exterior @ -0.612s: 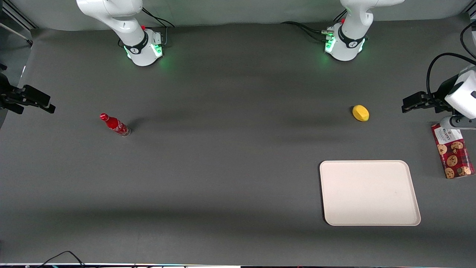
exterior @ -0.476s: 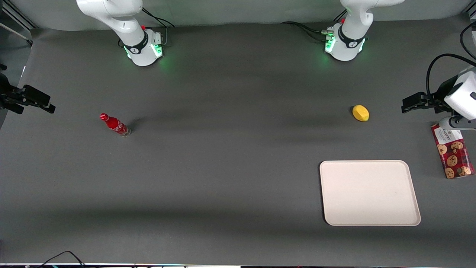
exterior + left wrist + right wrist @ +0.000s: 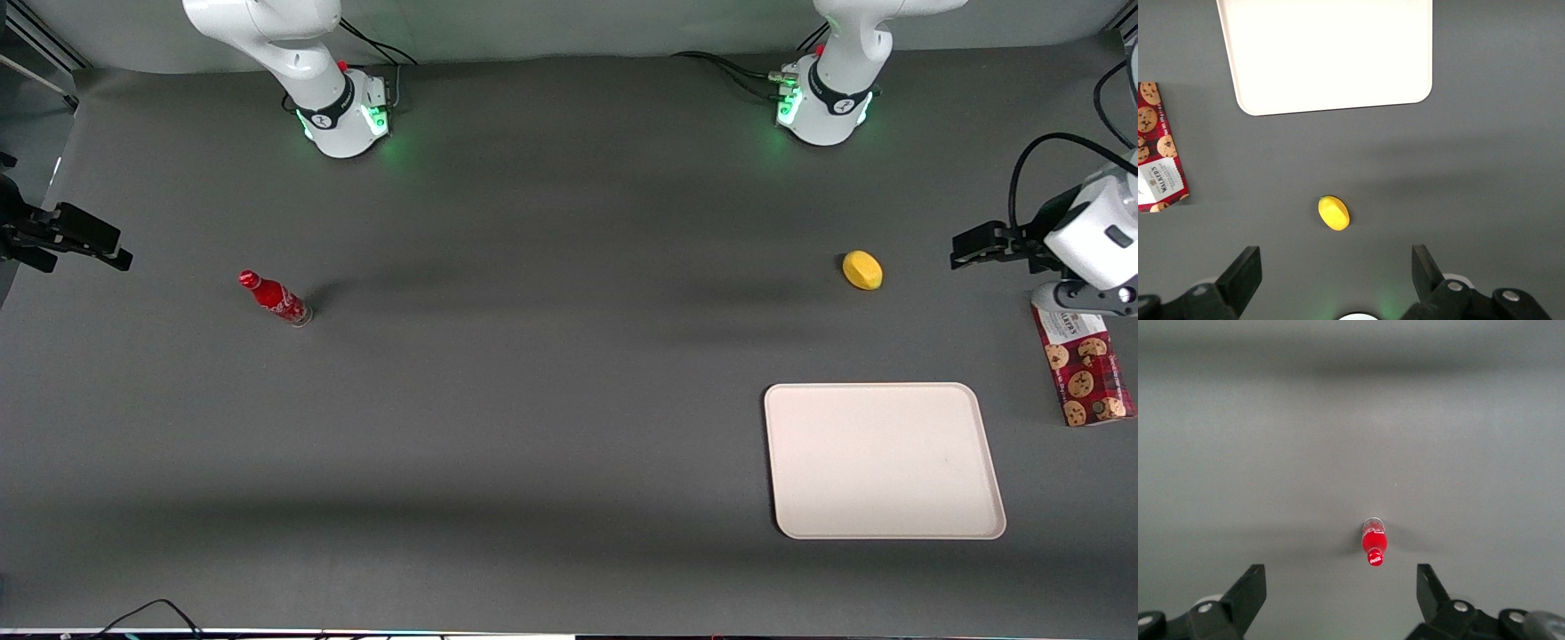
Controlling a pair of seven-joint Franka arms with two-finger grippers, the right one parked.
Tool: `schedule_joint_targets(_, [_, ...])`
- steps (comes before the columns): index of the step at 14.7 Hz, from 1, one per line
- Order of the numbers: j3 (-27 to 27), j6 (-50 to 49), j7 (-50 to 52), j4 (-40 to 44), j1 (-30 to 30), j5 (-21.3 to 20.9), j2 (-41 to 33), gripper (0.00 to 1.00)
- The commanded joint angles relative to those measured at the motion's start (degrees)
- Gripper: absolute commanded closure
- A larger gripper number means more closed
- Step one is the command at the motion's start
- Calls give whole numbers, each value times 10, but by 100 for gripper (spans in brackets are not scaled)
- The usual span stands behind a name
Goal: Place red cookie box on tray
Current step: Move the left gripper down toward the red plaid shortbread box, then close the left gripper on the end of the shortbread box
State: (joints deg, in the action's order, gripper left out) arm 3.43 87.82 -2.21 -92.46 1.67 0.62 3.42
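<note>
The red cookie box [image 3: 1085, 369] lies flat at the working arm's end of the table, with its white label end farther from the front camera; it also shows in the left wrist view [image 3: 1158, 160]. The cream-white tray [image 3: 885, 462] sits beside it, toward the middle of the table, and nothing is on it [image 3: 1331, 53]. My left gripper [image 3: 965, 247] hovers above the table, farther from the front camera than the box and near its label end. It is open [image 3: 1335, 270] and holds nothing.
A small yellow lemon-like object [image 3: 862, 269] lies farther from the front camera than the tray, between my fingers' line of sight [image 3: 1334, 213]. A small red bottle [image 3: 274, 298] stands toward the parked arm's end of the table [image 3: 1373, 543].
My left gripper has shifted slightly toward the yellow object and the wrist has turned a little. The box, tray and other things have not moved.
</note>
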Motion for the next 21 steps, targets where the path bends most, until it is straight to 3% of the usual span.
schedule_joint_targets(1, [0,-11,-7,14,-5,-11,8,0])
schedule_joint_targets(7, [-5,-11,-5,9,-3,-16,8,0])
schedule_joint_targets(9, [-10,1,-19,7,16,-53,12,0])
schedule_joint_targets(13, [-11,45,-127,-23,115,-61,13,0])
schedule_joint_targets(17, [-11,163,-221,-103,229,-69,21,0])
schedule_joint_targets(21, [-11,256,-270,-113,302,-69,88,0])
